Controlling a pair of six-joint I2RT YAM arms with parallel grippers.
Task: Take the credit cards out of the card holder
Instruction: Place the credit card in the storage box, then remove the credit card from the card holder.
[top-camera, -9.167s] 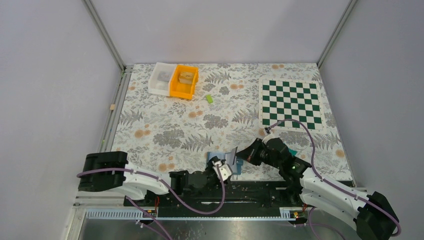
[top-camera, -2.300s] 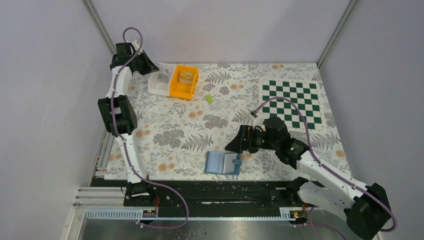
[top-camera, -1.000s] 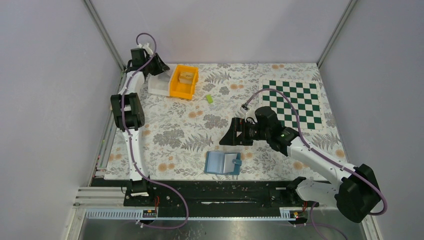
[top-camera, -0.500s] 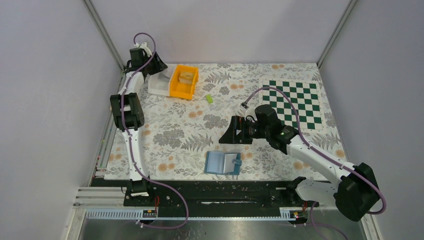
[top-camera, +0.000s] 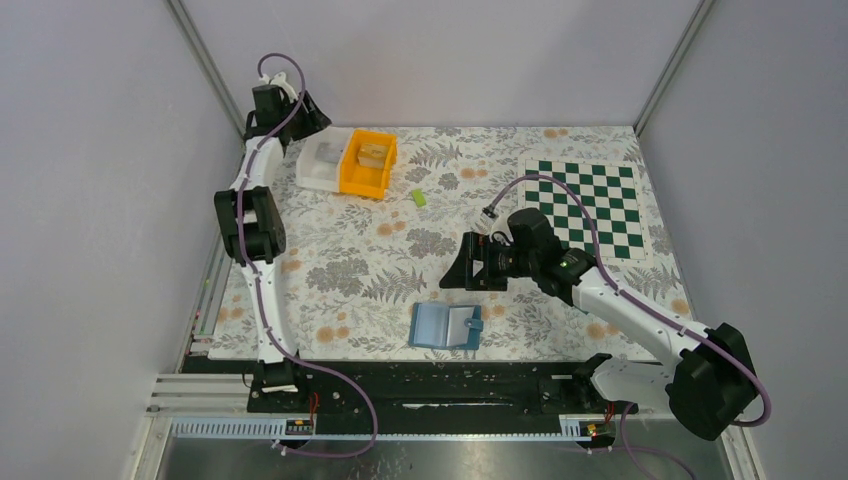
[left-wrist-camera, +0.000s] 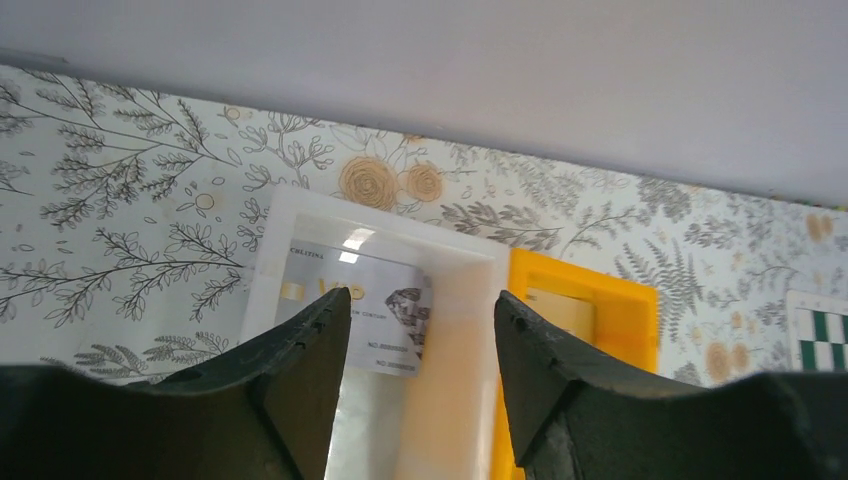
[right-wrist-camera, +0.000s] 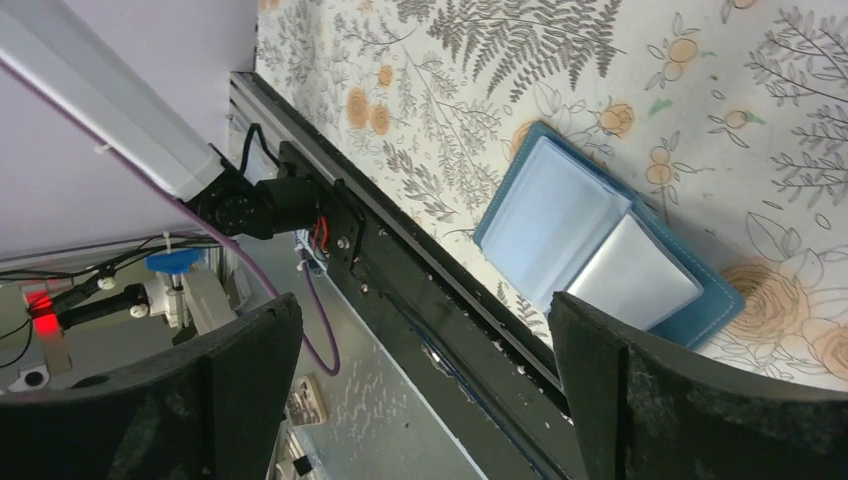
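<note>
Hovering by white bin (left-wrist-camera: 390, 228) at far-left corner, left hand (left-wrist-camera: 422, 296) parted

The left gripper (top-camera: 298, 120) is hanging over the table's (top-camera: 330, 270) far left corner, just beside the white bin (top-camera: 322, 165), which is sitting right beside an orange bin (top-camera: 368, 165). The right gripper (top-camera: 462, 266) is hovering, apparently spread wide, just beyond the open blue card holder (top-camera: 445, 327) lying flat.
</note>
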